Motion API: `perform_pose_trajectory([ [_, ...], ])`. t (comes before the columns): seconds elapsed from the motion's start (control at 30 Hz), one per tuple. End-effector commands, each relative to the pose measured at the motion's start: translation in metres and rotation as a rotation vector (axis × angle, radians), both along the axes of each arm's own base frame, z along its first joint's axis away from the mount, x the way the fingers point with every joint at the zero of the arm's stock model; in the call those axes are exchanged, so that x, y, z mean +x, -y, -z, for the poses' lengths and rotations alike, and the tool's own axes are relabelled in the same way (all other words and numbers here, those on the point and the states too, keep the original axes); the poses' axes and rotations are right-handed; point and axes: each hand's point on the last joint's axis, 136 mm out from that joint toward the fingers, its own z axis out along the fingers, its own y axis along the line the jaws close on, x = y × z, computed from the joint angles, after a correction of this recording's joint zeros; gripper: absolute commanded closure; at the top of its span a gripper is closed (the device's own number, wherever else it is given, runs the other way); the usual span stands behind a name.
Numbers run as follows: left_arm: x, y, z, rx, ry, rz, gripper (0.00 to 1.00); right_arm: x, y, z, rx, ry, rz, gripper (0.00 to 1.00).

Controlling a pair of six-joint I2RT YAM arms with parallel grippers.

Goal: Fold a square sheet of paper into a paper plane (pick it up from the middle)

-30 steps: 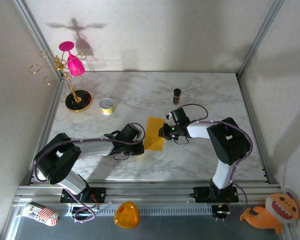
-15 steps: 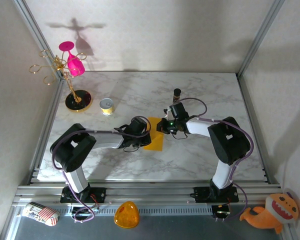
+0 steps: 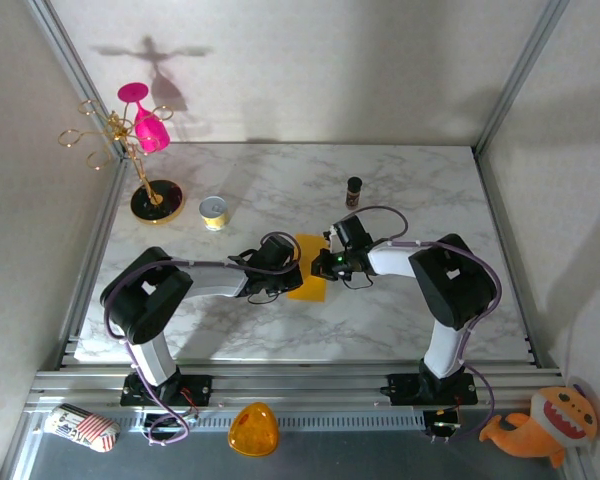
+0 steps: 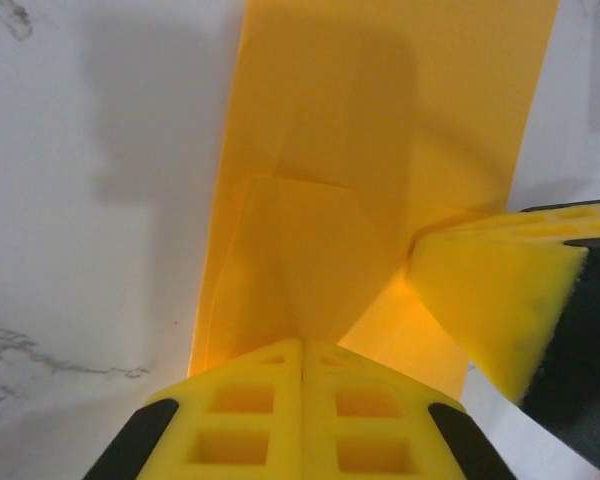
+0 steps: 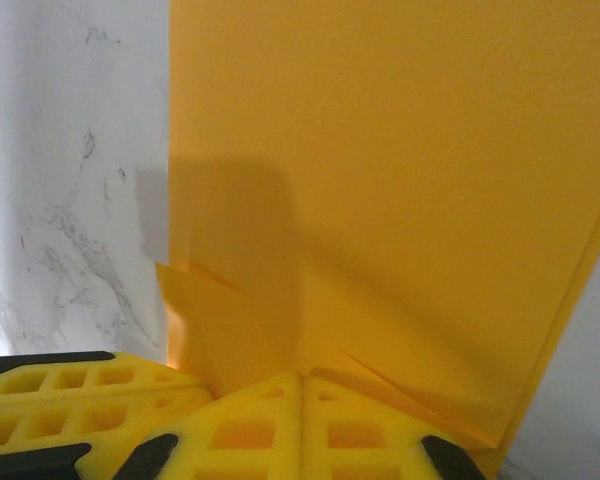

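Both claws closed — left gripper [image 4: 302, 350] pinches the square sheet of paper [image 4: 380, 120] near its middle, right gripper [image 5: 302, 378] likewise; paper puckers at each.

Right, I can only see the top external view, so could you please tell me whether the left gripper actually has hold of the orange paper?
Observer: Yes. In the left wrist view the left gripper is shut on the square sheet of paper, which rises in a tented ridge into its tips.
Operator: Thank you. And the right one?
Observer: The right wrist view shows the right gripper shut as well, with creases in the paper running into its closed tips.
Operator: How near are the two grippers to each other?
Observer: Very near, side by side on the sheet, though I cannot tell whether they touch.
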Motion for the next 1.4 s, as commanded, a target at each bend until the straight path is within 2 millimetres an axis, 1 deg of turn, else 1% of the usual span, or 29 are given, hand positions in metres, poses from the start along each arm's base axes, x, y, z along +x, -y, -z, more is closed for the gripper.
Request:
perform_pose_trajectory([
  [0.0,-0.018,-0.025,0.033,0.106,-0.090,-0.031,1.00,0.000,0.017,0.018,-0.058,-0.029,0.040,0.97],
  [0.13,-0.023,-0.030,0.036,0.118,-0.099,-0.034,1.00,0.017,0.047,0.024,-0.077,-0.043,0.138,0.97],
  [0.17,-0.024,-0.031,0.036,0.121,-0.098,-0.032,1.00,0.022,0.053,0.023,-0.084,-0.039,0.158,0.96],
  [0.23,-0.023,-0.033,0.035,0.129,-0.091,-0.035,1.00,0.030,0.061,0.016,-0.100,-0.013,0.179,0.96],
  [0.3,-0.020,-0.028,0.030,0.108,-0.079,-0.030,1.00,0.037,0.061,0.004,-0.102,0.020,0.181,0.96],
  [0.4,-0.010,-0.010,0.012,0.028,-0.049,-0.015,1.00,0.040,0.057,-0.016,-0.066,0.043,0.192,0.94],
  [0.47,-0.002,0.004,-0.006,-0.041,-0.022,-0.010,0.97,0.039,0.056,-0.026,-0.043,0.048,0.212,0.92],
  [0.53,0.007,0.016,-0.028,-0.112,0.016,-0.013,0.91,0.034,0.057,-0.035,-0.012,0.038,0.241,0.87],
  [0.6,0.014,0.020,-0.044,-0.143,0.047,-0.029,0.84,0.028,0.057,-0.038,0.018,0.013,0.274,0.78],
  [0.63,0.018,0.018,-0.049,-0.142,0.059,-0.045,0.81,0.024,0.056,-0.040,0.039,-0.005,0.291,0.75],
  [0.67,0.022,0.015,-0.051,-0.135,0.072,-0.059,0.80,0.020,0.055,-0.041,0.056,-0.022,0.302,0.73],
  [0.7,0.025,0.011,-0.052,-0.122,0.083,-0.074,0.80,0.016,0.054,-0.041,0.075,-0.038,0.315,0.70],
  [0.8,0.031,0.003,-0.043,-0.083,0.080,-0.104,0.80,0.007,0.050,-0.042,0.106,-0.074,0.346,0.59],
  [0.9,0.036,-0.002,-0.033,-0.055,0.074,-0.129,0.84,0.002,0.045,-0.042,0.110,-0.096,0.355,0.55],
  [1.07,0.044,-0.005,-0.024,-0.065,0.065,-0.161,0.88,-0.004,0.038,-0.034,0.108,-0.150,0.370,0.55],
  [1.17,0.047,-0.004,-0.018,-0.068,0.055,-0.169,0.90,-0.001,0.036,-0.029,0.092,-0.158,0.374,0.55],
  [1.27,0.045,-0.007,-0.011,-0.057,0.038,-0.189,0.92,0.004,0.033,-0.028,0.085,-0.163,0.374,0.56],
  [1.37,0.041,-0.014,0.001,-0.026,0.003,-0.206,0.92,0.005,0.027,-0.027,0.085,-0.174,0.366,0.57],
])
